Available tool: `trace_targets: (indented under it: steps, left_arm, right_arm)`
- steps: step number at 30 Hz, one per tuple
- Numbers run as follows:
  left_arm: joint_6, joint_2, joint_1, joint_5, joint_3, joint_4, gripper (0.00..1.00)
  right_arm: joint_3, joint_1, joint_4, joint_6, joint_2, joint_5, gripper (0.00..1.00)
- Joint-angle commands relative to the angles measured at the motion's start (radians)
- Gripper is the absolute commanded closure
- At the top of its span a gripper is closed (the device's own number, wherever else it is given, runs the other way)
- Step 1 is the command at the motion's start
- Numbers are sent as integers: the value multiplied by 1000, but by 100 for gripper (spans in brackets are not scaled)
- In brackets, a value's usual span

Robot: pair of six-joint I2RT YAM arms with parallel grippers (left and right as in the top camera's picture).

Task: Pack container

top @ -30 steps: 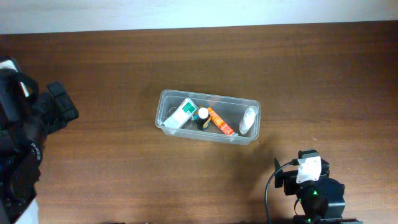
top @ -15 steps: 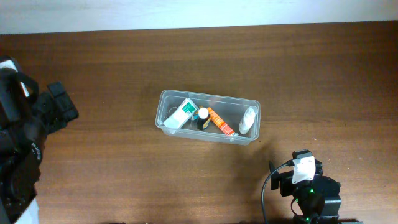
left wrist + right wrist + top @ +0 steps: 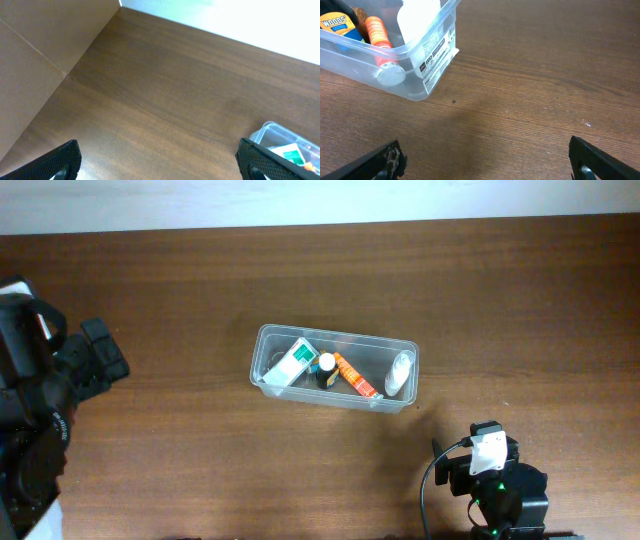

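Note:
The container (image 3: 270,383), a clear plastic tub, sits at the table's middle. It holds a white and green box (image 3: 290,361), a dark bottle with a white cap (image 3: 325,370), an orange tube (image 3: 352,375) and a white bottle (image 3: 399,372). In the right wrist view the container's corner (image 3: 427,75) shows at top left with the orange tube (image 3: 377,32) and white bottle (image 3: 417,17). In the left wrist view its corner (image 3: 267,132) shows at lower right. My left gripper (image 3: 162,162) is open and empty, far left. My right gripper (image 3: 487,160) is open and empty, near the front edge.
The brown wooden table (image 3: 200,290) ends at a pale wall along the back. The left arm (image 3: 40,400) stands at the left edge, the right arm (image 3: 495,485) at the front right. A brown side panel (image 3: 40,45) borders the table's left.
The right arm has moved very slightly left. The left arm has shifted slightly. The container and its contents have not moved.

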Motion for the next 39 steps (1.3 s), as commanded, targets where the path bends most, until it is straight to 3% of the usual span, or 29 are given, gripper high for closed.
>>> trace_targets:
  steps: [1,7,11,15,18,23,29,39]
  left_arm:
    - [-10,-11,-5,0,4,-11,0]
    - [-9,-19,-2,-16,-2,-30,0]
    - [-9,-84,-1,-10,-122,108,0]
    - [-1,-204,-1,57,-413,327,0]
    - [-2,-376,-1,134,-814,636,0]
    - [-2,-568,-1,152,-1168,837,0]
    - [-2,-819,-2,240,-1471,894,0]
    - [-2,-1208,-49,270,-1778,894,0]
  right_arm:
    - [-5,4,3,5,-8,-20,1]
    - [-5,4,3,5,-8,-20,1]
    - [-5,4,3,4,-8,-20,2]
    - [-5,4,3,5,-8,-20,2]
    - [-5,4,3,5,-8,-20,2]
    - [-5,4,3,5,-8,-20,2]
    - [-5,4,3,5,-8,-20,2]
    - [-5,4,3,5,-8,-20,2]
